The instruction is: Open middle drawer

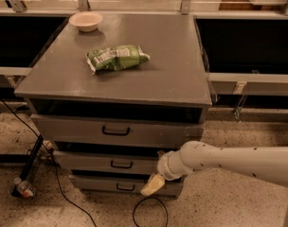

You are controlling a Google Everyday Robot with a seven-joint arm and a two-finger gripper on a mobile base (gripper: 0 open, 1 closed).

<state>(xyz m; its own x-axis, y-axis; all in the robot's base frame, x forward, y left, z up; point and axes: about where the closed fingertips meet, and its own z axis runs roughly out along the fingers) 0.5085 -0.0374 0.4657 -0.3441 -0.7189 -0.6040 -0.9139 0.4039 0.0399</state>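
- Grey bench [182,79], with three drawers stacked under its top, fills the middle of the view; a green bag [116,57] and a pale bowl [85,21] lie on top, well away from the work
- White arm [229,162] reaches in low from the right, with its wrist in front of the right end of the drawer stack
- The middle drawer [87,163] sits between the taller top drawer [73,129] and the bottom drawer [96,183]; its front looks closed and no tray shows, so I judge the pull not yet begun
- The claw [152,185] hangs below and right of that front, level with the bottom drawer; it is fully open
- Small black handle [121,164] at the centre of the middle front lies up and left of the claw, apart from it; to do the step well, the claw should rise to this bar rather than the lower one, close squarely across it, then pull straight out
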